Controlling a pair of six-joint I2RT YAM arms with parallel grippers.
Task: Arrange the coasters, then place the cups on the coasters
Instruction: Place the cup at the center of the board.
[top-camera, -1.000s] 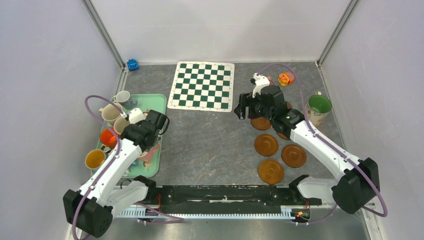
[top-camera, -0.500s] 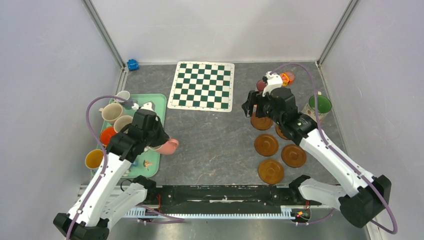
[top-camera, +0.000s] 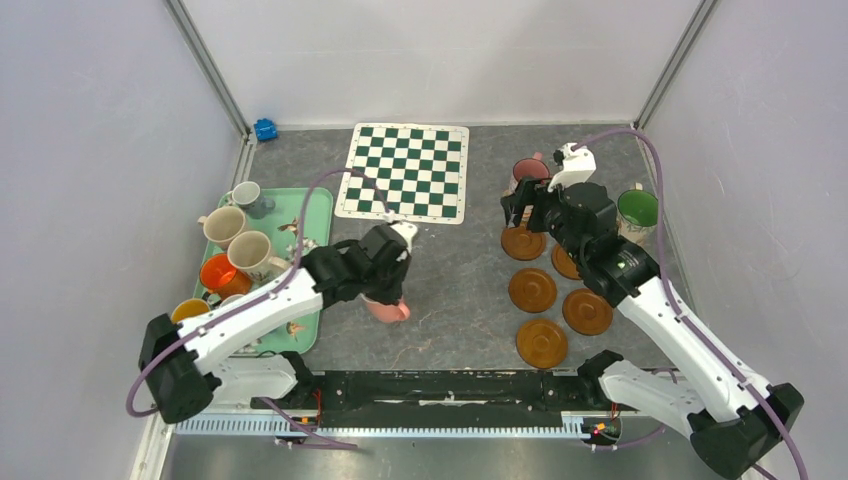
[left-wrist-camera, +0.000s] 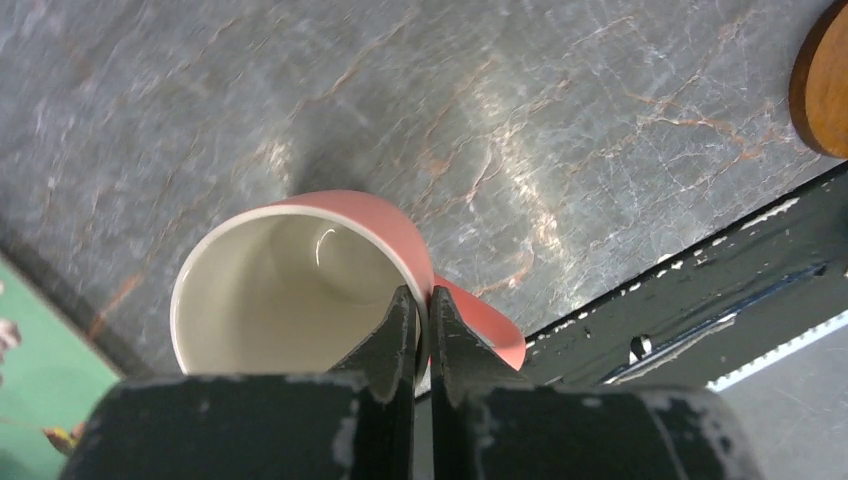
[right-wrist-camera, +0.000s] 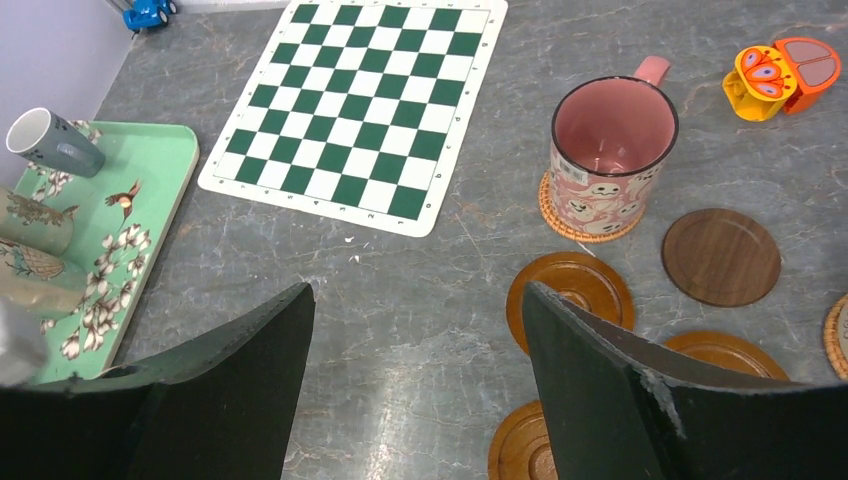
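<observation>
Tray (top-camera: 318, 205) holds several cups (top-camera: 225, 225); the left arm hides part of it. Left gripper (left-wrist-camera: 421, 295) fingers pinch the pink cup (left-wrist-camera: 300, 290) wall beside its handle, over bare table between the tray and the wooden coasters (right-wrist-camera: 721, 256). Cup upright, mouth up, handle toward the near rail; table contact unclear. Right gripper (right-wrist-camera: 418, 290) spread wide, empty. Patterned mug (right-wrist-camera: 612, 150) sits on a woven coaster (right-wrist-camera: 590, 228).

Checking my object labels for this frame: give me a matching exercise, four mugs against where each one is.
1 salmon mug
2 patterned pink mug
3 green-lined mug
4 orange mug

A on the mint tray
B on a woven coaster
C rim clamped in the left gripper
D by the right wall

Pairs: 1-C, 2-B, 3-D, 4-A.
</observation>
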